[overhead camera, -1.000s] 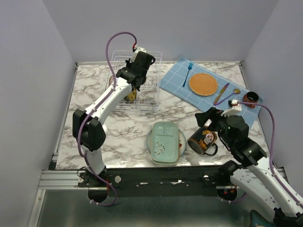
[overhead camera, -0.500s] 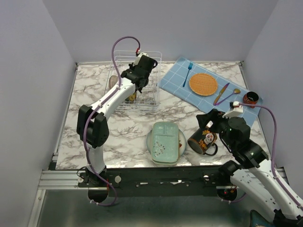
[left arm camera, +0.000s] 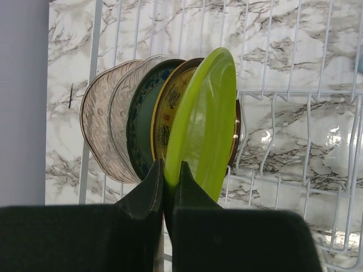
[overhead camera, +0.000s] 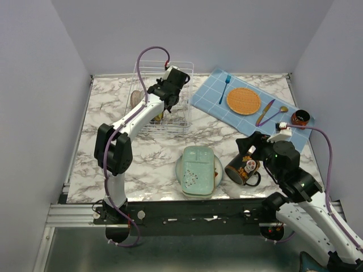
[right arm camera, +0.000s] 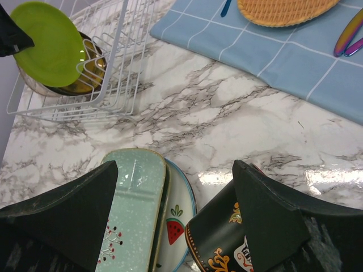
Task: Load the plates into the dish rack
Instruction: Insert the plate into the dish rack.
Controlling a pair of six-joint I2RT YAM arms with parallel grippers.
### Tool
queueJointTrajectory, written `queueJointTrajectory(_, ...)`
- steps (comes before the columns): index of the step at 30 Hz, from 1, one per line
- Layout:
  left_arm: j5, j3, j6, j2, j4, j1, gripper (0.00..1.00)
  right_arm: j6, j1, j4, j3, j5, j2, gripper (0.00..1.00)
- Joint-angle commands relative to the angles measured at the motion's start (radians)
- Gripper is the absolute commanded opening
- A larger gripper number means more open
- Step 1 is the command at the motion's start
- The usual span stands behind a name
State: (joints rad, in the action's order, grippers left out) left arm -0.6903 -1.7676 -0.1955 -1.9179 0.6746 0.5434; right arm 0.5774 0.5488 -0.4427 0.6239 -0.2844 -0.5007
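The left end effector (left arm camera: pixel 168 170) is pinched almost shut on the near rim of a yellow-green plate (left arm camera: pixel 204 113). This plate stands on edge straight ahead of it inside the white wire dish rack (left arm camera: pixel 295 93), and a gold-patterned plate (left arm camera: pixel 164 113), a teal plate (left arm camera: pixel 139 130) and two brownish plates (left arm camera: pixel 105 124) stand upright in a row just to its left. The right end effector (right arm camera: pixel 174 165) is spread wide and grips nothing. Below it on the marble table (right arm camera: pixel 227 113), a mint-green rounded-square plate (right arm camera: pixel 133 209) lies stacked on a watermelon plate (right arm camera: pixel 177 222) under one finger, and a black decorated mug (right arm camera: pixel 227 241) sits under the other.
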Motion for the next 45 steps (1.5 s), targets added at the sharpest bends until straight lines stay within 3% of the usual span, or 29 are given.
queueJointTrajectory(1,0.017,0.020,-0.021,-0.018,-0.026,-0.008,0.00,0.001,0.000,-0.021,-0.013,-0.033,0.011,0.90)
queueJointTrajectory(45,0.098,0.105,-0.055,-0.052,-0.063,-0.031,0.00,-0.002,0.000,-0.027,-0.012,-0.042,0.007,0.90)
